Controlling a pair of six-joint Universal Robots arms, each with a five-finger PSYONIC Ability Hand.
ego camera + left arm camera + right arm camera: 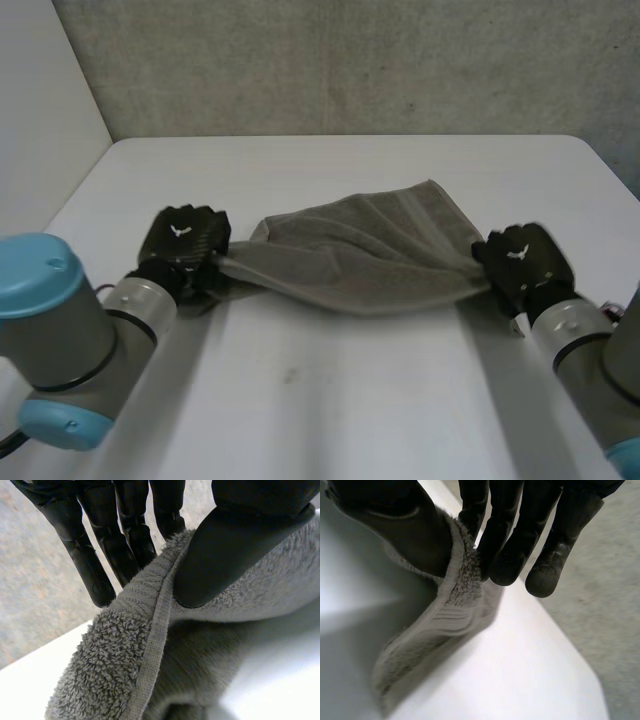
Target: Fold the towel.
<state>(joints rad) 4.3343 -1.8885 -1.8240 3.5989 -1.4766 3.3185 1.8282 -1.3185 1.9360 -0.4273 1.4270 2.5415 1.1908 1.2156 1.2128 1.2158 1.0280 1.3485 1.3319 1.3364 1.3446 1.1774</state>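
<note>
Across the middle of the plain white table [330, 400], I am watching a rumpled grey terry-cloth towel [370, 255] stretching between both black hands, its long axis running from 9 o'clock to 3 o'clock. I am pinching its 9 o'clock end in the left hand [187, 237], the thumb pressing the hem against the fingers [125, 540]. The right hand [522, 258] is clamping the 3 o'clock end the same way. Slack cloth is bulging toward 1 o'clock. I am judging that the next fold depends on carrying both ends evenly, since each hand is sitting at its own end.
</note>
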